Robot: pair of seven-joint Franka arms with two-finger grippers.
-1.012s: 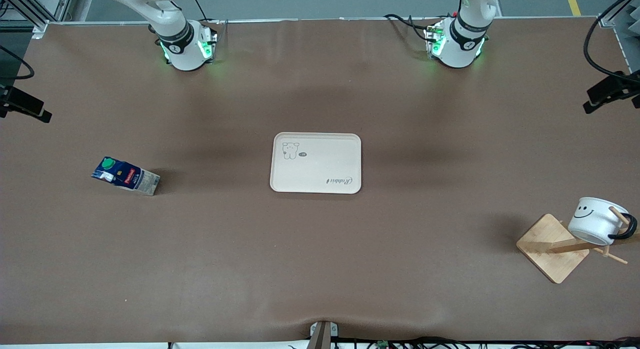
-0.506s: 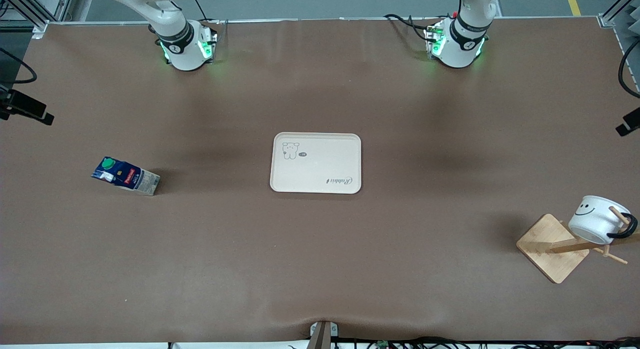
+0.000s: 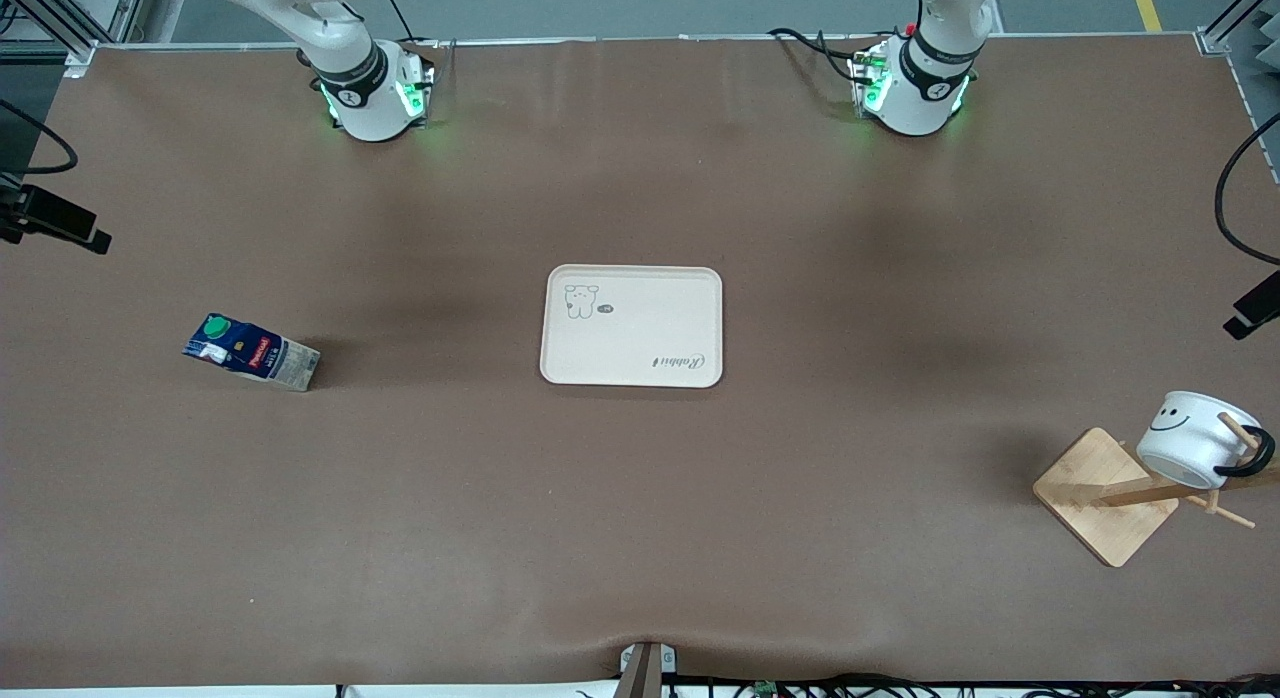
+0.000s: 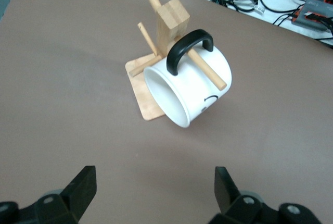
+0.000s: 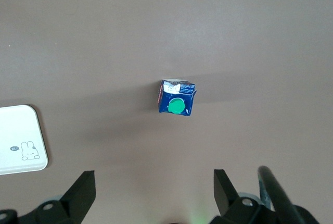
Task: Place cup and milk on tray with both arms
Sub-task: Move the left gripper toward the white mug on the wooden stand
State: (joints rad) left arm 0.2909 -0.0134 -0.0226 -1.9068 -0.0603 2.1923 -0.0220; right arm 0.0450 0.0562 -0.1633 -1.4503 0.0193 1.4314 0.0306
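- The table point(image 3: 640, 538), covered in brown, carries everything; both white arms rise from their bases along its edge farthest from the front camera.
- The cream tray point(image 3: 632, 348) lies flat mid-table, bare, with its rabbit drawing in one corner and the "Rabbit" script in the corner diagonal to it.
- The wooden mug rack point(image 3: 1105, 496) stands at the left arm's end of the table, nearer the front camera than the tray. The cup point(image 4: 195, 91) hangs on one of its pegs by its black handle point(image 4: 188, 48), tipped so the mouth points down and outward.
- The milk carton point(image 3: 252, 352) stands upright toward the right arm's end, well apart from the tray, with its green cap point(image 5: 176, 105) on top.
- The left gripper point(image 4: 156, 193) hangs above the table with fingers spread wide and nothing between them. The cup lies ahead of it, mouth toward the gripper, so I judge the lift must follow the peg's line.
- The right gripper point(image 5: 153, 193) is likewise spread and empty, high over the table; the carton sits ahead of its fingers (each arm is nearer its own item).
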